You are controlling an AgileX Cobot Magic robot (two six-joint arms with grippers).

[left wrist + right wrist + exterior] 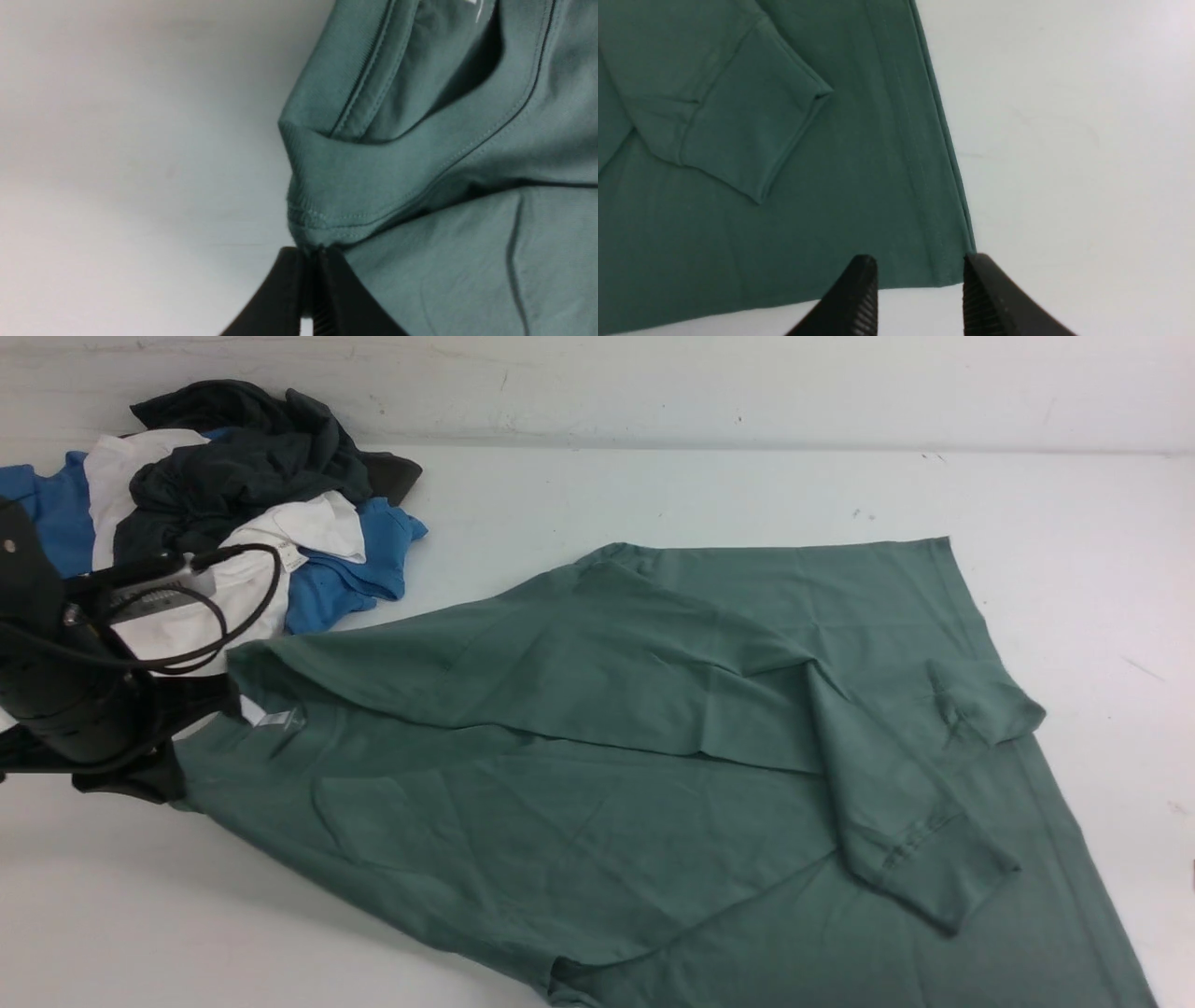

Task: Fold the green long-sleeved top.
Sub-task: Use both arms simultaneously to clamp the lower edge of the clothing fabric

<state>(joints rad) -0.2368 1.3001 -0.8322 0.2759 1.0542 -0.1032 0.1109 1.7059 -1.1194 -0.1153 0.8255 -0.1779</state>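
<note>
Matt green cloth top (597, 803)

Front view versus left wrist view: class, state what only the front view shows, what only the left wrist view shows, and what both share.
Only the front view: the pile of dark, white and blue clothes at the far left, and the cuffed sleeve folded across the garment's body. Only the left wrist view: the close detail of the ribbed, stitched edge beside the neck opening. Both: the left gripper, jaws shut, pinching the green long-sleeved top, and the white table.
</note>
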